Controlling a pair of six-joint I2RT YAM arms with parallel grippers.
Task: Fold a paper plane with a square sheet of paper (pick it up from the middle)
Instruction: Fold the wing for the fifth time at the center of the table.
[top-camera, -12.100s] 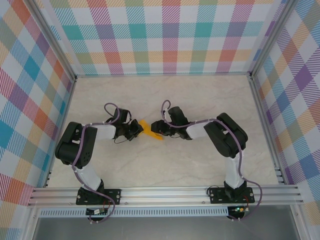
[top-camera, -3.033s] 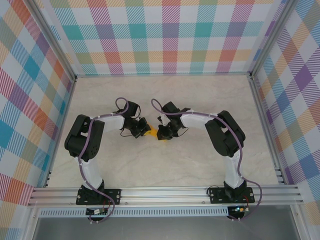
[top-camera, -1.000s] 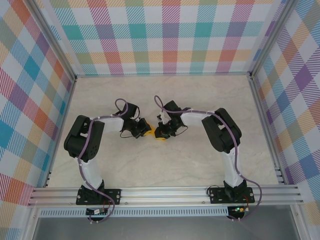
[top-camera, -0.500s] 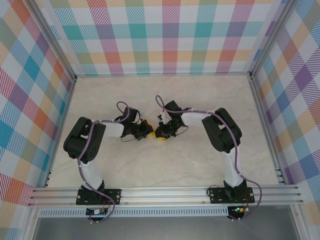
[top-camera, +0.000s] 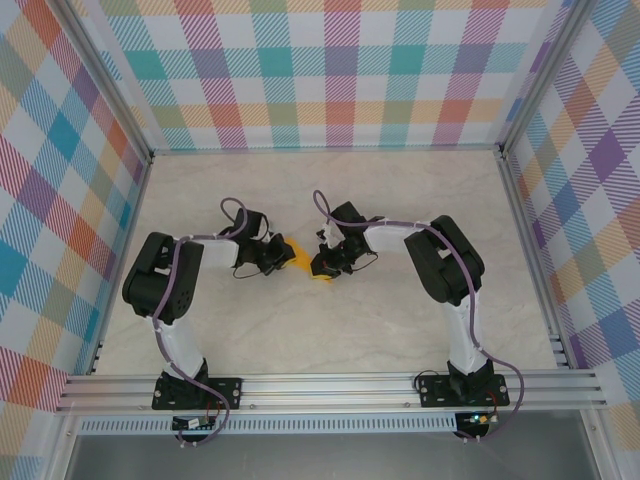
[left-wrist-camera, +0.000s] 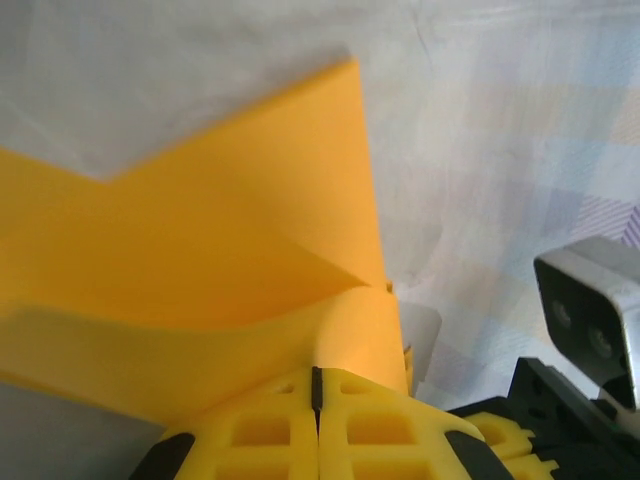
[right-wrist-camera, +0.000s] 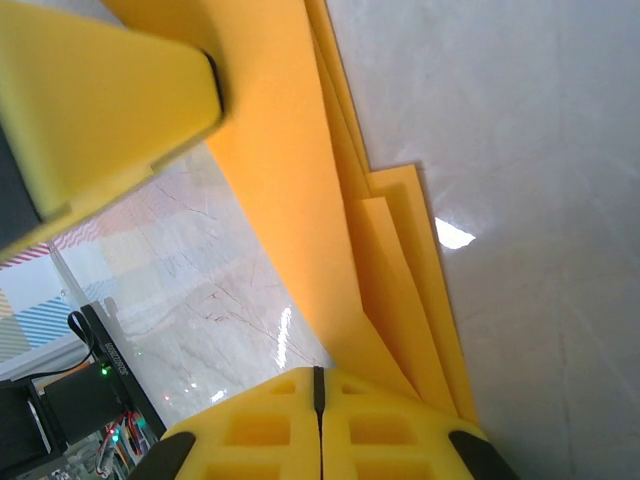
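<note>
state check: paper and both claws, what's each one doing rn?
sheet of paper: folded and creased, several stacked layers showing at its edge, gripped by both claws.
left claw: shut on the sheet of paper.
right claw: shut on the sheet of paper.

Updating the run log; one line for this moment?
left gripper: shut on folded paper | right gripper: shut on folded paper | task: mid-fold

Pale marble-look table top (top-camera: 330, 330), pastel plaid walls (top-camera: 340, 70) on three sides, aluminium rail (top-camera: 330, 392) at near edge
</note>
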